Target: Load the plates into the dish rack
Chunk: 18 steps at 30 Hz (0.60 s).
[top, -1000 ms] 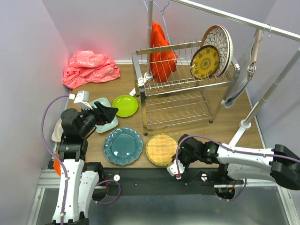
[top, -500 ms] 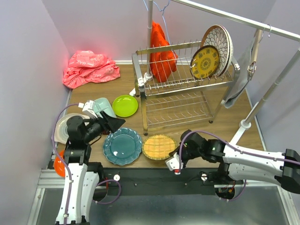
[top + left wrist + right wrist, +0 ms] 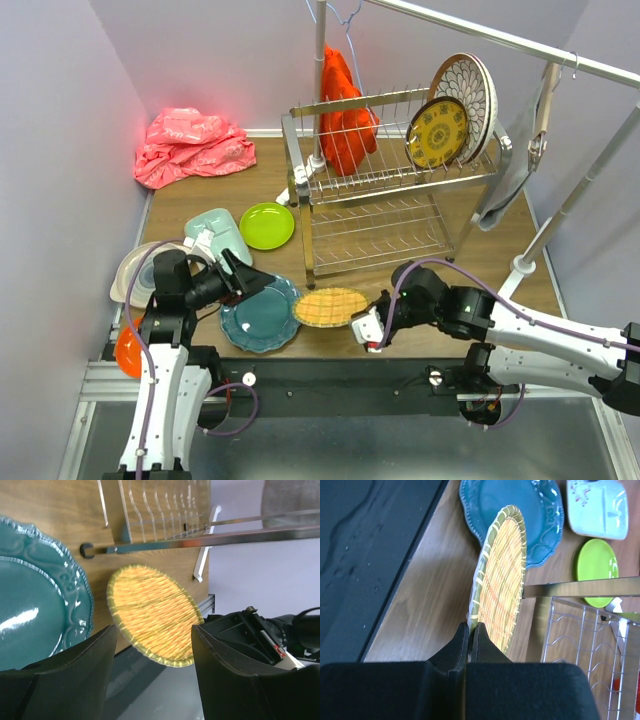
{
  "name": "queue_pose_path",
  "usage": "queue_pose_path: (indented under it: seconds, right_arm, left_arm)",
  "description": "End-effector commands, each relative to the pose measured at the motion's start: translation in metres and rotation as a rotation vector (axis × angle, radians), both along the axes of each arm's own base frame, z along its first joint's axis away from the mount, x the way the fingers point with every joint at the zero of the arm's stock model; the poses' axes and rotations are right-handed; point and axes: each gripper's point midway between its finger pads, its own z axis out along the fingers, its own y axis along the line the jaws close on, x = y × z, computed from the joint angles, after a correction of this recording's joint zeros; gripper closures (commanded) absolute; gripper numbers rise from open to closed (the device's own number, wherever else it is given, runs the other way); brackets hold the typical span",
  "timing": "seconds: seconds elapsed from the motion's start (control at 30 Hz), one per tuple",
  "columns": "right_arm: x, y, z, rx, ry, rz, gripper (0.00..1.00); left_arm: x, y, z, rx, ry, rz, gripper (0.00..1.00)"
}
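**Right claw (image 3: 470, 628) gripping the woven-yellow plate (image 3: 501, 577) by its rim**

We are pinching the plate's near rim with our right claw, fingers pressed tight on the weave. We are holding it tilted, its far edge close to the teal scalloped plate (image 3: 258, 318). Our left claw (image 3: 250, 283) is hanging spread wide and gripping nothing, over the teal plate's back edge, pointing toward the woven plate.

Both claws are working over a brown wood-grain desk (image 3: 480, 262), whose near edge is meeting the dark strip where our bases are sitting. Pale lavender walls are closing in the left and the back.

Beyond the claws, the dish rack (image 3: 400, 185) is standing mid-desk, just behind the held plate. Its upper tier is carrying a white petal-patterned plate (image 3: 470, 80) and a dark-yellow round plate (image 3: 437, 133), both upright. Left of the rack, a lime green plate (image 3: 266, 225) and a mint tray (image 3: 222, 232) are lying flat. A pink cloth (image 3: 190, 145) is lying crumpled in the far left corner.
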Motion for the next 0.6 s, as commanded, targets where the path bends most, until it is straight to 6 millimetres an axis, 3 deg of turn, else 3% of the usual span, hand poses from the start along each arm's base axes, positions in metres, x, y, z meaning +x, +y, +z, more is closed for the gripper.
queue_pose_path:
  seconds: [0.0,0.3,0.57]
  right_arm:
    - [0.002,0.016,0.040,0.121,-0.008,-0.007,0.99]
    - [0.010,0.033,0.067,0.196,-0.013,-0.028,0.99]
    - [0.019,0.062,0.084,0.264,-0.023,-0.026,1.00]
  left_arm:
    - [-0.015,0.000,-0.018,0.015,0.176,-0.007,0.30]
    - [-0.015,-0.007,-0.038,0.021,0.323,0.017,0.30]
    - [-0.008,-0.011,-0.044,0.005,0.399,0.038,0.30]
